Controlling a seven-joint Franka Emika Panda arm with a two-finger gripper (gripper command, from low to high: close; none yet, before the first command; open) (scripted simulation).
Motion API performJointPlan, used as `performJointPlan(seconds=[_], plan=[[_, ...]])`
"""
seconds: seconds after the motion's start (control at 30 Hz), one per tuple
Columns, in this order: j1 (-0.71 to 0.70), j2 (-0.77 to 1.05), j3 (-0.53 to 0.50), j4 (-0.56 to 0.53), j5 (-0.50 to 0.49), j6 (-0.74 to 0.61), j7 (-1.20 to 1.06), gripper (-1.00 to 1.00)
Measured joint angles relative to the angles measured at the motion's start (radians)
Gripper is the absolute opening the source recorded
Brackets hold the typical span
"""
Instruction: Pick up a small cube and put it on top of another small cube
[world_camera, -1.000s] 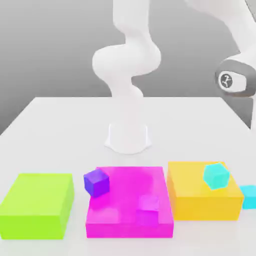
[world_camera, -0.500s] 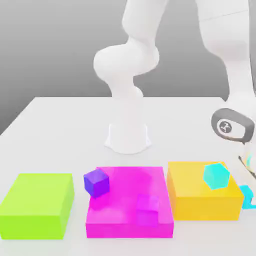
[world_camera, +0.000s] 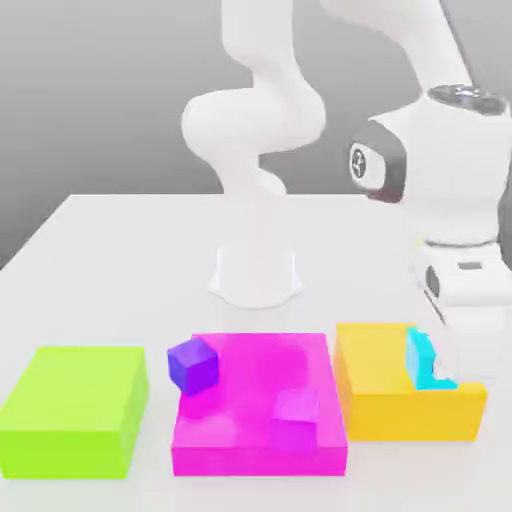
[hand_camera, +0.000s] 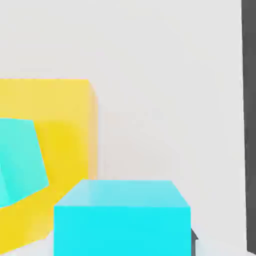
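Note:
The small cube (hand_camera: 122, 219), bright cyan, is held in the gripper right in front of the hand camera, off the white table, next to the yellow block (hand_camera: 65, 145). A paler turquoise cube (hand_camera: 17, 160) rests tilted on that block. In the exterior view my gripper (world_camera: 450, 372) is raised at the yellow block's (world_camera: 385, 395) right end, and the small cube shows partly in its fingers there. The turquoise cube (world_camera: 420, 358) is behind the small cube. The gripper is shut on the small cube, raised above the table.
A magenta block (world_camera: 250, 400) carries a purple cube (world_camera: 193, 365) and a pink cube (world_camera: 295, 418). A lime green block (world_camera: 72, 405) lies at the exterior view's left. The arm's white base (world_camera: 256, 275) stands behind the blocks.
The arm has lifted the small cube from the table at the right and moved left to over the yellow block's right end. The hand now holds up the bright cyan cube that lay in the open on the table.

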Motion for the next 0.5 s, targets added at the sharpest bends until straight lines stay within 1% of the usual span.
performJointPlan(seconds=[0.17,0.27,0.4,0.43,0.5], plan=[[-0.095,-0.147,-0.122,-0.072,-0.032,-0.066,-0.210,-1.00],[-0.172,-0.231,-0.195,-0.137,-0.099,-0.096,-0.324,-1.00],[-0.283,-0.335,-0.277,-0.235,-0.211,-0.127,-0.463,-1.00],[-0.299,-0.340,-0.284,-0.258,-0.237,-0.122,-0.481,-1.00],[-0.300,-0.303,-0.298,-0.281,-0.247,-0.072,-0.502,-1.00]])
